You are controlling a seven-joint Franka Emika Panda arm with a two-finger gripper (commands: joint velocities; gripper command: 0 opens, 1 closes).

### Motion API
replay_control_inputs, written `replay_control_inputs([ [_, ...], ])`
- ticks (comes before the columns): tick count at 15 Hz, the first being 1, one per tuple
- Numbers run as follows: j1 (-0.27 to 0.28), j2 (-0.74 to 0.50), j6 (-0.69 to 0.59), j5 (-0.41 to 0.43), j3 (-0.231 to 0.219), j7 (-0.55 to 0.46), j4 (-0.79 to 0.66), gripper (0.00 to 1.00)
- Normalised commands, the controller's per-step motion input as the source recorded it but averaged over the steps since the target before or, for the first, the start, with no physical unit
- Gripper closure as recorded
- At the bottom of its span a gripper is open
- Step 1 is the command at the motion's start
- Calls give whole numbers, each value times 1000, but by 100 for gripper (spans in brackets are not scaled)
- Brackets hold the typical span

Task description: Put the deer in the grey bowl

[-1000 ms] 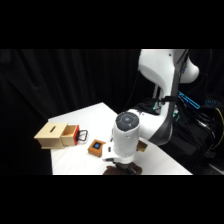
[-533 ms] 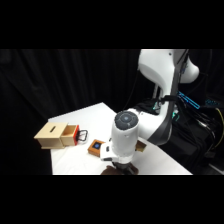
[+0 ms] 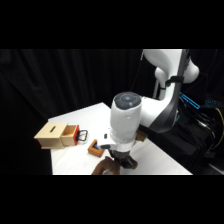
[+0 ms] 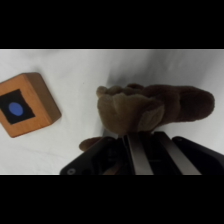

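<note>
White table [image 3: 165, 162] under black curtains: my gripper [image 4: 150, 142] is down at the deer [image 4: 150, 107], but I cannot tell its state. From the deer, the orange-brown block [image 4: 27, 105] lies near. I see no grey bowl, so placing remains.

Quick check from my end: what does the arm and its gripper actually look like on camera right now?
The arm is glossy white with rounded, bulbous links and a grey round cap on its nearest joint. Dark bands separate the segments. The gripper has a black linkage with two pale metallic jaws.
</note>
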Motion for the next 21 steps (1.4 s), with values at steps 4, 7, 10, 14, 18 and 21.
replay_control_inputs([
  [4, -38, -682, -146, -160, -26, 115, -548, 94],
  [7, -168, -684, -23, -171, -7, 59, -612, 94],
  [10, -250, -616, 41, -130, -23, -26, -571, 94],
  [14, -259, -448, 70, -64, -41, -128, -436, 94],
  [18, -194, -272, 117, 8, -38, -191, -303, 94],
  [21, -104, -86, 165, 74, -10, -196, -193, 94],
])
